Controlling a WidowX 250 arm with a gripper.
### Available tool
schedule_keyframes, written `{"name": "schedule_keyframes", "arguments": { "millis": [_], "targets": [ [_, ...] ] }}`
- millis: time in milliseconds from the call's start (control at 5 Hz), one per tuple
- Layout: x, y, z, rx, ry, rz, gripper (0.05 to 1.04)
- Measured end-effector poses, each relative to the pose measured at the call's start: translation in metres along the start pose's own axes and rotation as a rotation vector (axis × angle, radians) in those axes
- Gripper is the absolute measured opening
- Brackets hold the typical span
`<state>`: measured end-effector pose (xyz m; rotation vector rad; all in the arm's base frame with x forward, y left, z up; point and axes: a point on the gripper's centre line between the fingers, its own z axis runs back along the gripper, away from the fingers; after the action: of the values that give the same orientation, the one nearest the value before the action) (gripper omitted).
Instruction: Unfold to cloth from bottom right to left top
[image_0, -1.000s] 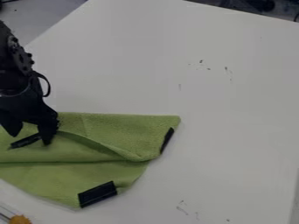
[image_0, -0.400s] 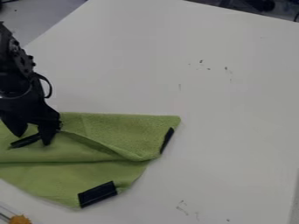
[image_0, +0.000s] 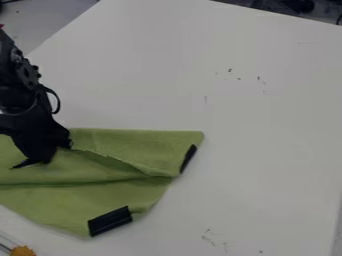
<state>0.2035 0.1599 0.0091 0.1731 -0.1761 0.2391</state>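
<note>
At the far left, a black arm (image_0: 17, 95) is coming down from the upper left edge, a cable loop (image_0: 55, 100) curving out from its right side. Under it, the gripper (image_0: 41, 160) is pointing down at the left part of the green cloth (image_0: 100, 200), its fingers closing together and pinching the cloth. A thin dark strip (image_0: 25, 163) is sticking out to the left just beside the fingertips. Below, in the bottom left corner, an orange tuft (image_0: 22, 251) is sitting near the cloth, a thin stick (image_0: 5, 247) lying at its left.

The cloth is lying on the lower left of the white table (image_0: 267, 135), running past the left edge of the view. Its upper part is folding over the lower, a long crease is running across it, and a ridge is slanting right from the gripper. At its bottom corner a wide black patch (image_0: 110, 221) is showing; farther right, a narrower black patch (image_0: 188, 159) is running along the right edge, below the pointed upper corner.

Right of the cloth, small dark marks (image_0: 230, 70) are dotting the tabletop.
</note>
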Motion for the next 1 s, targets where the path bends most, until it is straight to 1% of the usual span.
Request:
{"name": "schedule_keyframes", "arguments": {
  "millis": [200,400,600,800,1000],
  "targets": [
    [-0.002,0.0,0.0,-0.001,0.008,-0.001,0.11],
    [0.001,-0.001,0.011,0.022,0.026,-0.042,0.063],
    [0.03,0.004,0.027,0.058,0.003,-0.163,0.059],
    [0.071,0.014,0.033,0.06,-0.04,-0.306,0.058],
    [0.11,0.032,0.021,0.022,-0.074,-0.386,0.058]
  ]
}}
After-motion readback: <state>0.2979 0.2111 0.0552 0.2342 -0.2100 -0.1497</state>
